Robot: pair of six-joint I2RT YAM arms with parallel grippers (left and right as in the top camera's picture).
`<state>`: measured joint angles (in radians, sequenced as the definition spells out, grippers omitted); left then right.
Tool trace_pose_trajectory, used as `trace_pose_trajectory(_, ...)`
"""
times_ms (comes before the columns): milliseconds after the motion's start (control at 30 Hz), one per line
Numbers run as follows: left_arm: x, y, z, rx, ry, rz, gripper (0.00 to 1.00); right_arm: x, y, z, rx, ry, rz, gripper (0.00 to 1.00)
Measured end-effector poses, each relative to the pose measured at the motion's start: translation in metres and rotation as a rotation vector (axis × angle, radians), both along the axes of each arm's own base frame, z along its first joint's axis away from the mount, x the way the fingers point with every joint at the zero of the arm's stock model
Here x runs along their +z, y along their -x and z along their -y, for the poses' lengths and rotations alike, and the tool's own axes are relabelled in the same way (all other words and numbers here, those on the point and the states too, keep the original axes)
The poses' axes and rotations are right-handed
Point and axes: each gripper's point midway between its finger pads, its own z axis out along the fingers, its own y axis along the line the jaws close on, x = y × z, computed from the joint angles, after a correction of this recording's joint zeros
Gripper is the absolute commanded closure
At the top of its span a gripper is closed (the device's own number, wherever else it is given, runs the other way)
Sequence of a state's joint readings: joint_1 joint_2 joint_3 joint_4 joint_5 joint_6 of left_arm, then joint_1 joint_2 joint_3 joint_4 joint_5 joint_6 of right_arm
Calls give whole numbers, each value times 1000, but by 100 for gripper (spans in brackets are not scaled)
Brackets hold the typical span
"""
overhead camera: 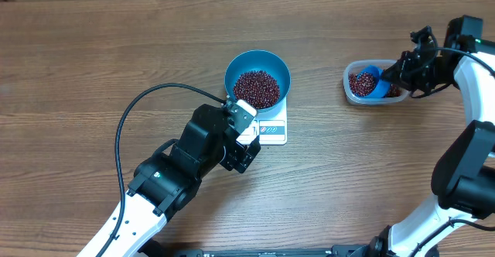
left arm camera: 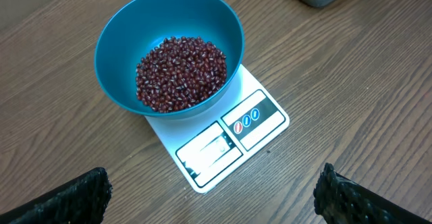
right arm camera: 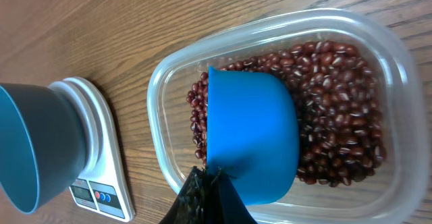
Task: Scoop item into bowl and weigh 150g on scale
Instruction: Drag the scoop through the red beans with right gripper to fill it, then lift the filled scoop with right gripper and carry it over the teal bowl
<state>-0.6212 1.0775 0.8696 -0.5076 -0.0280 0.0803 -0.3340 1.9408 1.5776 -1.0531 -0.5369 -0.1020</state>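
The blue bowl (overhead camera: 257, 77) (left arm camera: 169, 48) stands on the white scale (overhead camera: 272, 127) (left arm camera: 223, 140) at mid table, holding a heap of dark red beans (overhead camera: 257, 88) (left arm camera: 181, 72). My left gripper (overhead camera: 246, 137) (left arm camera: 212, 200) hangs open just in front of the scale, with nothing between its fingers (left arm camera: 67, 200). At the right, my right gripper (overhead camera: 390, 75) (right arm camera: 210, 183) is shut on a small blue scoop (overhead camera: 376, 80) (right arm camera: 251, 142). The scoop sits inside a clear plastic tub (overhead camera: 373, 83) (right arm camera: 169, 82), over more beans (right arm camera: 334, 116).
The brown wooden table (overhead camera: 116, 40) stretches bare to the left and the front. A black cable (overhead camera: 143, 106) loops from my left arm. The scale and bowl show at the left edge of the right wrist view.
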Motion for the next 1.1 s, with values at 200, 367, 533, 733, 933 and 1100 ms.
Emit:
trace_pose_trajectory(200, 0, 0, 0, 0, 0, 0, 1, 4, 2, 7, -4, -34, 20, 96)
trace_pose_trajectory(367, 0, 0, 0, 0, 0, 0, 0, 5, 2, 13, -16, -48, 29, 96)
trace_pose_trajectory(533, 0, 0, 0, 0, 0, 0, 1, 13, 4, 18, -23, -110, 61, 96)
trace_pose_trajectory(733, 0, 0, 0, 0, 0, 0, 0, 20, 9, 21, -31, -183, 76, 96)
trace_pose_trajectory(933, 0, 0, 0, 0, 0, 0, 0, 23, 11, 18, -24, -204, 73, 96)
trace_pose_trajectory(1100, 0, 0, 0, 0, 0, 0, 0, 32, 9, 19, -23, -201, 85, 96)
